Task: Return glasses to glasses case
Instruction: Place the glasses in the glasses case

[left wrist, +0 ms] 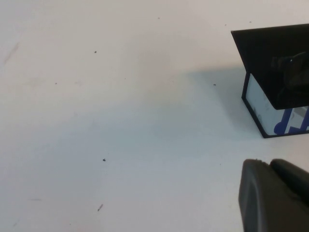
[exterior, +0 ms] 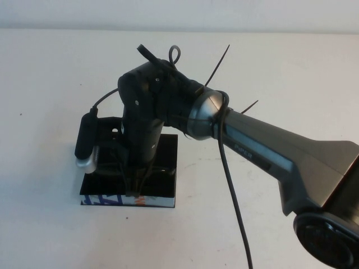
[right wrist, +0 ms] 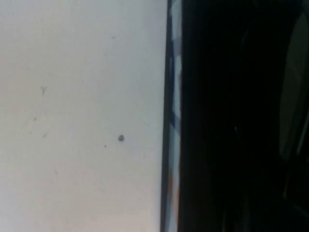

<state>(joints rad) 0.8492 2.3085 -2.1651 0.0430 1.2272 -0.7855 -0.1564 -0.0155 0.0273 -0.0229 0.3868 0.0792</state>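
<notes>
Right gripper (exterior: 136,188) hangs straight down over the glasses case (exterior: 162,185), which lies on the counter (exterior: 45,84) at about 7 o'clock of centre. Glasses hidden under the wrist; finger state cannot tell. Left gripper (left wrist: 273,193) waits away from the case, cannot tell either. Judged best: lower slowly, keeping the frame level and centred.

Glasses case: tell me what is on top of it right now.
The right gripper reaches down onto the black glasses case, hiding much of its top. No glasses are visible; the arm could be covering them. The left gripper waits away from the case.

Right gripper (exterior: 136,182) points down mid-table; left gripper (left wrist: 275,193) hovers farther off.
</notes>
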